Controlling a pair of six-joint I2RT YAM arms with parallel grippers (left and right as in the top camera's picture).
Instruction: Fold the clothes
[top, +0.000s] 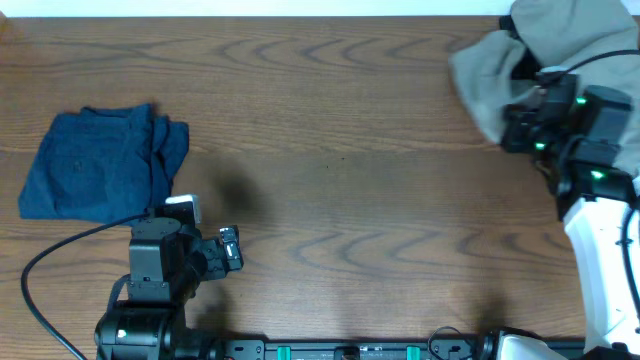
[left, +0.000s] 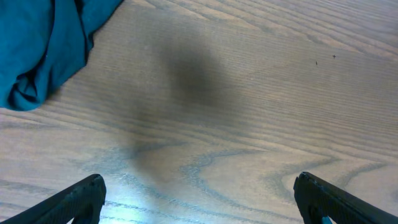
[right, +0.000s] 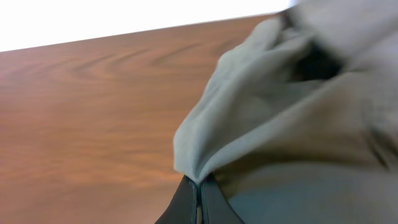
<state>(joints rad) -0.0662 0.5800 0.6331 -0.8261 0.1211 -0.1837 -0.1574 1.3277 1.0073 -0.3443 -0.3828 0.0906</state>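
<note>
The khaki trousers (top: 490, 75) lie bunched at the far right corner of the table, partly under my right arm. My right gripper (top: 512, 128) is shut on a fold of their cloth; in the right wrist view the grey-beige trousers (right: 280, 106) rise from the closed fingertips (right: 199, 186). My left gripper (top: 232, 252) sits near the front left, open and empty. In the left wrist view its two fingertips (left: 199, 196) are wide apart over bare wood.
A folded navy-blue denim garment (top: 100, 160) lies at the left; its edge shows in the left wrist view (left: 43, 50). The wooden table (top: 330, 170) spans the view. A black cable (top: 50, 260) runs by the left arm.
</note>
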